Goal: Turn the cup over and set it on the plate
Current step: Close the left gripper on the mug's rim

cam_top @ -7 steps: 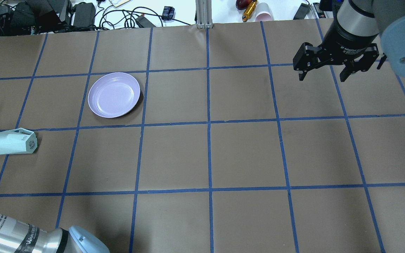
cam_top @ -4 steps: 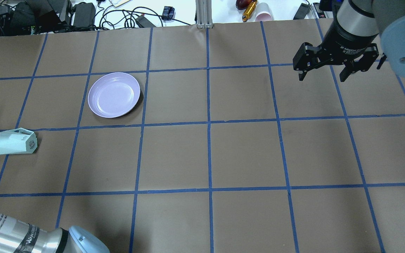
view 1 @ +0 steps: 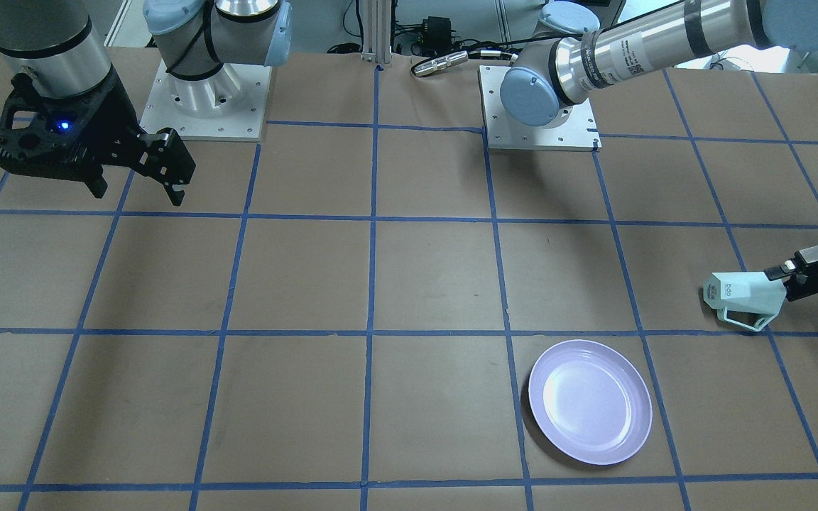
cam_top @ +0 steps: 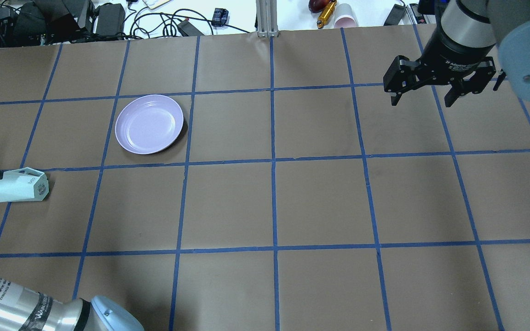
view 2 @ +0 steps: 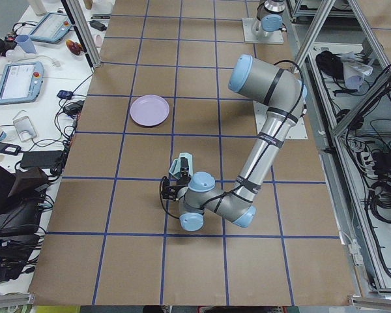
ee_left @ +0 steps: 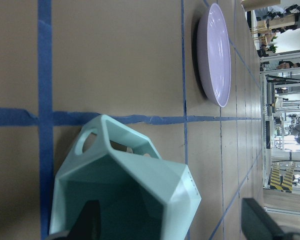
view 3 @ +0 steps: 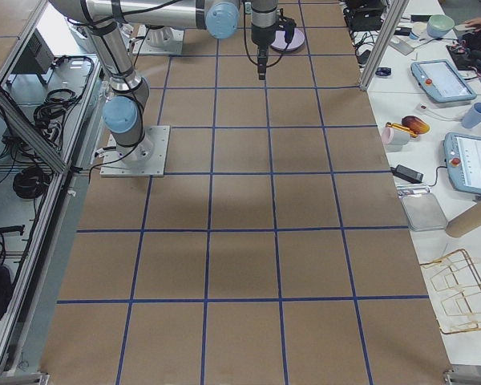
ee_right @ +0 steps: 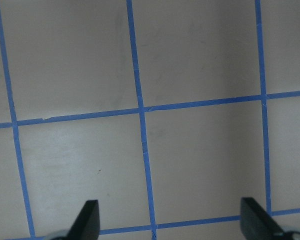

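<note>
By the table's [cam_top: 320, 202] left edge, about midway along it, the cup [cam_top: 19, 185] lies on its side, base toward the centre. The left gripper [ee_left: 170, 215] is at its mouth, jaws spread. One finger [ee_left: 90, 222] appears to be inside, and nothing is clamped. Farther out, the plate [cam_top: 149, 124] lies near the cup but apart. Toward the far right corner the right gripper [cam_top: 421, 102] hovers, jaws released. I judge that grasp, flip and placing are all left to do.

Even overhead light is flooding the worktop [cam_top: 320, 202]. A soft shadow is hugging one side of the plate [cam_top: 149, 124], and its surface is looking matte. The left wrist view's far background is blowing out white; the right wrist view is looking pale.
</note>
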Controlling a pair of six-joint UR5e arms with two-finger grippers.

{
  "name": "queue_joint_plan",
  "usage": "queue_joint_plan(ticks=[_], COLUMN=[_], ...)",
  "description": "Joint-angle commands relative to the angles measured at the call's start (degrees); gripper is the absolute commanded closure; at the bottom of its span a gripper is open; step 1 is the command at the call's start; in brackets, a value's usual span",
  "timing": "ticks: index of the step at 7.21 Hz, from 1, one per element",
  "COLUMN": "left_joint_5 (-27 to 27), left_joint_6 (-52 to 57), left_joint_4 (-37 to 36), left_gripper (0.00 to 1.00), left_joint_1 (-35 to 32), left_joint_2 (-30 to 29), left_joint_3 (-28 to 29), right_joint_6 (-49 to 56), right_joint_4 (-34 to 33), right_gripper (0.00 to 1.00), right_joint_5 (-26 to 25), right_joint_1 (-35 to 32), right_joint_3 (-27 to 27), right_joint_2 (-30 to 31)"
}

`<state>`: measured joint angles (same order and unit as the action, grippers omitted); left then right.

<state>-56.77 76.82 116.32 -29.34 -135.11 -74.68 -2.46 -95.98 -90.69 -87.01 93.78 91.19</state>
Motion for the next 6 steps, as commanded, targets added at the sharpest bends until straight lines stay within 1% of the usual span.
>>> queue_joint_plan(ticks=[1,2,3,4,5,6], left_joint_5=[-0.4,-0.4,-0.4,-0.4,-0.4,-0.4], left_joint_6=[1.5,1.5,1.6,1.8,3.6,3.9], left_joint_4=[0.4,0.4,0.4,0.4,0.4,0.3], left_gripper=[0.02,0.02,0.06,0.15,0.25,0.30], left_joint_1=[-0.6,-0.7,-0.8,-0.9,-0.9,-0.9], left_joint_2=[-0.1,-0.1,-0.1,-0.1,-0.1,-0.1], left_joint_3=[0.0,0.0,0.0,-0.2,-0.3,-0.3], right_joint_6=[0.0,0.0,0.0,0.0,0.0,0.0], right_joint_4=[0.0,0.0,0.0,0.0,0.0,0.0], right_gripper=[0.00,0.00,0.00,0.00,0.00,0.00], right_joint_5=[0.0,0.0,0.0,0.0,0.0,0.0], right_joint_1=[0.0,0.0,0.0,0.0,0.0,0.0], right_joint_3=[0.0,0.0,0.0,0.0,0.0,0.0], right_joint_2=[0.0,0.0,0.0,0.0,0.0,0.0])
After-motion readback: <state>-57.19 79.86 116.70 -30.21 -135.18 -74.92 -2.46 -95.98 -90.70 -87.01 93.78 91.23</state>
